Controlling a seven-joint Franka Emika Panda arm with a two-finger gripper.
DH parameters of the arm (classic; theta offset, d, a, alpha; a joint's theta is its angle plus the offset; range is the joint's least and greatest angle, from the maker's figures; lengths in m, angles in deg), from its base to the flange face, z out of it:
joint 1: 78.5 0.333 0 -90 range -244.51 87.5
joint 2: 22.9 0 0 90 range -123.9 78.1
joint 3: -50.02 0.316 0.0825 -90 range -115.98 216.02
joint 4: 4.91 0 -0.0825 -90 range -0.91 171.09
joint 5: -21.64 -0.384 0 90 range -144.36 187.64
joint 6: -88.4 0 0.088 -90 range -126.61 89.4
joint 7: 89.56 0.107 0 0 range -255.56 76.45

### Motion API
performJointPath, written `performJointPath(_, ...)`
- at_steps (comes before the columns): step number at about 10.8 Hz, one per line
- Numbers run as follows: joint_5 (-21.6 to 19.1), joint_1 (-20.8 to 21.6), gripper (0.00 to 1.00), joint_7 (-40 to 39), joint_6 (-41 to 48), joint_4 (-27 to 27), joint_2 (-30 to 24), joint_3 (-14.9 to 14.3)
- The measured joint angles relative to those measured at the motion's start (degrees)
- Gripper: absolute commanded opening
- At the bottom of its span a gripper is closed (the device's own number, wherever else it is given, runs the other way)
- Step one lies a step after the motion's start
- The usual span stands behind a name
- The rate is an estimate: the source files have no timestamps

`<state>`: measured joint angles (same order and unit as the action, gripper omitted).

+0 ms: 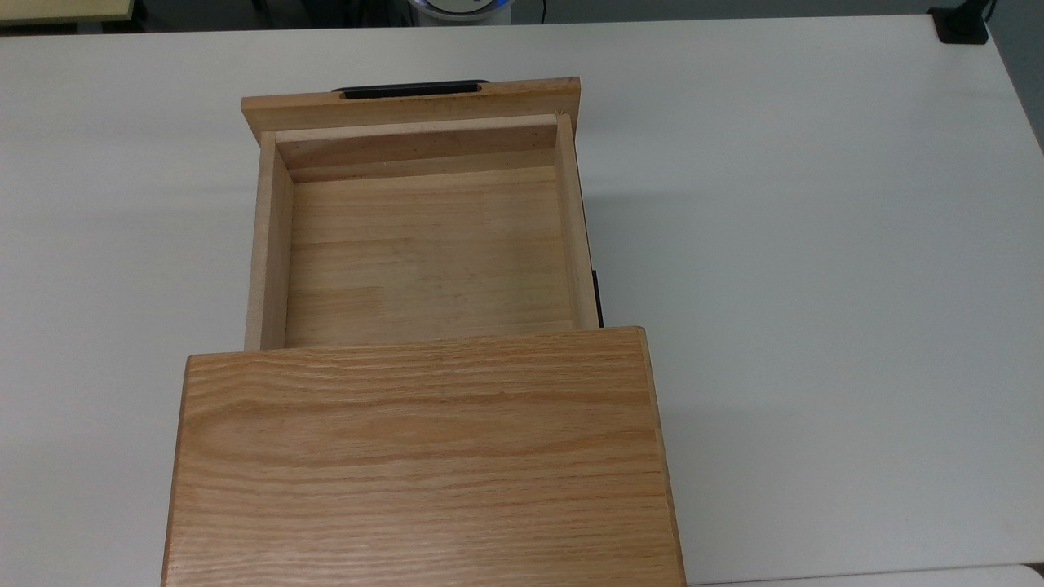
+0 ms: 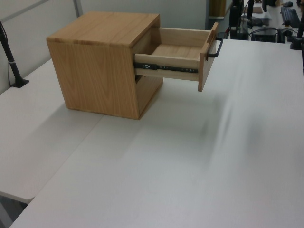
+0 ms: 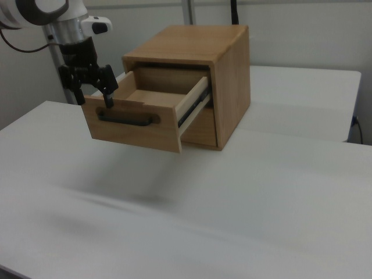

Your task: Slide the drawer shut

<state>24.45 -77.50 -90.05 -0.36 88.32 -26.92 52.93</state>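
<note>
Taking the cabinet (image 3: 200, 70) as our landmark and reading the right view from its left side across, we meet the gripper (image 3: 92, 93) first. It hangs out beyond the cabinet's open face, at the far-left corner of the drawer's front panel, its two black fingers (image 3: 108, 93) spread apart and holding nothing, tips about level with the panel's top edge. We cannot tell whether a finger touches the wood or merely sits just beside it.

Next comes the drawer (image 3: 139, 119) itself — pulled well out of the cabinet, front panel facing away from it, the long black handle (image 3: 128, 120) across the panel. Its tray is empty, and a metal slide rail (image 2: 166, 67) runs back along its side into the cabinet. In the top view the drawer (image 1: 424, 244) juts from under the cabinet's flat top (image 1: 424, 456) for most of its length. The cabinet stands on the white table (image 3: 232, 209).

We judge the task barely begun: this is the approach, with the push not yet made. The next move calls for bringing the fingers against the panel's outer face, near the handle's middle, then pressing straight toward the cabinet along the rail — an off-centre push at that corner could skew the drawer or shift the cabinet.
</note>
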Motion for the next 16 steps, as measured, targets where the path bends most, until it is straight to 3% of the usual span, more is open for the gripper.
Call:
performJointPath(13,0.0,0.0,1.0,-0.1,1.6,0.0,0.0,0.1)
performJointPath(16,-0.8,0.0,1.0,7.0,0.5,0.0,0.0,0.1)
